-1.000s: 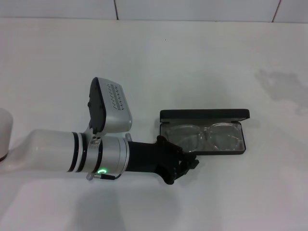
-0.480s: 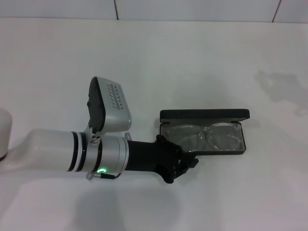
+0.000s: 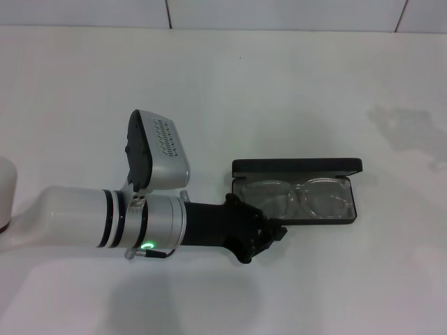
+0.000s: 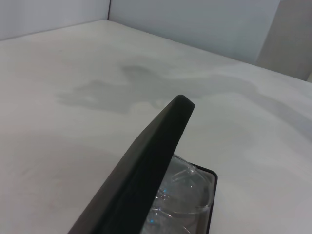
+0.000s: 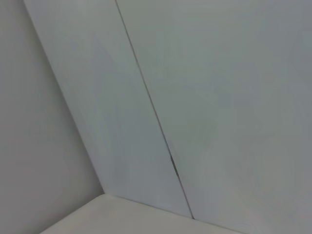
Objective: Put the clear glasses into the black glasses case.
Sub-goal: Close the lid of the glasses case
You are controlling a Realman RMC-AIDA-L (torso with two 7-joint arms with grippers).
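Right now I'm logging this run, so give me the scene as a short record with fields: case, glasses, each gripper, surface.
case: black glasses case lies open on the white table, lid raised at the far side
glasses: clear glasses lie inside the case's tray, folded, lenses side by side
left gripper: left gripper sits low at the case's near left corner; whether it touches the case cannot be told
right gripper: not in view; its wrist camera shows only wall
surface: a faint grey shadow lies on the table to the right of the case

The clear glasses (image 4: 187,192) lie inside the open black glasses case (image 4: 146,180).
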